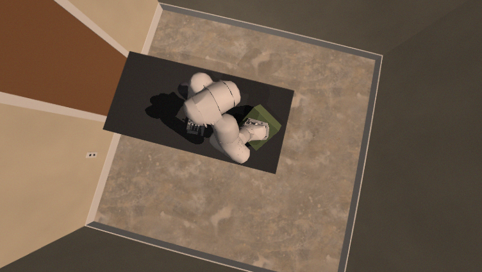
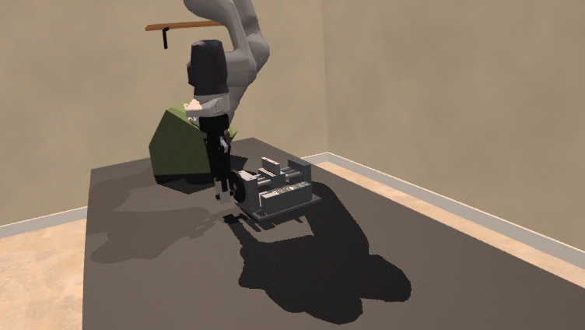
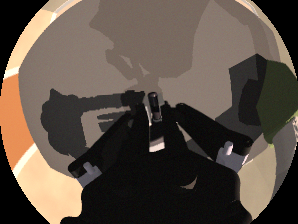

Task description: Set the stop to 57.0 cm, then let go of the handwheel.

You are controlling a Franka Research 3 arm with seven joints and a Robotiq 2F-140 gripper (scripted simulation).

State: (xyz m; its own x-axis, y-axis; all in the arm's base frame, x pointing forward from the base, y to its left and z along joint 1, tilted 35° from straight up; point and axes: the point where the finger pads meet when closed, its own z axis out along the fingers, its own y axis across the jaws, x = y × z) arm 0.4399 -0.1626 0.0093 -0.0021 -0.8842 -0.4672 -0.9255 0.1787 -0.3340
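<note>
Exterior view: fingers (image 2: 223, 192) at the handwheel (image 2: 237, 187).
From where I'm standing, they're at the wheel's nine o'clock, pointing down, open around its dark handle (image 3: 154, 102). The wheel sits on the near-left end block of the grey fixture (image 2: 286, 198) (image 1: 194, 128), on the worktop (image 2: 368, 221) (image 1: 148, 74); the stop (image 2: 271, 165) rides the rods at the wheel's two o'clock. I can't read its scale.

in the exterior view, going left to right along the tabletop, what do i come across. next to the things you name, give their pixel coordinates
Green block (image 1: 270, 120) (image 2: 180, 151) (image 3: 277, 92) → black handwheel (image 2: 237, 186) → sliding stop (image 2: 271, 166) → dark grey end plate (image 2: 305, 177). The gripper overlaps the block, so I leave it out.
</note>
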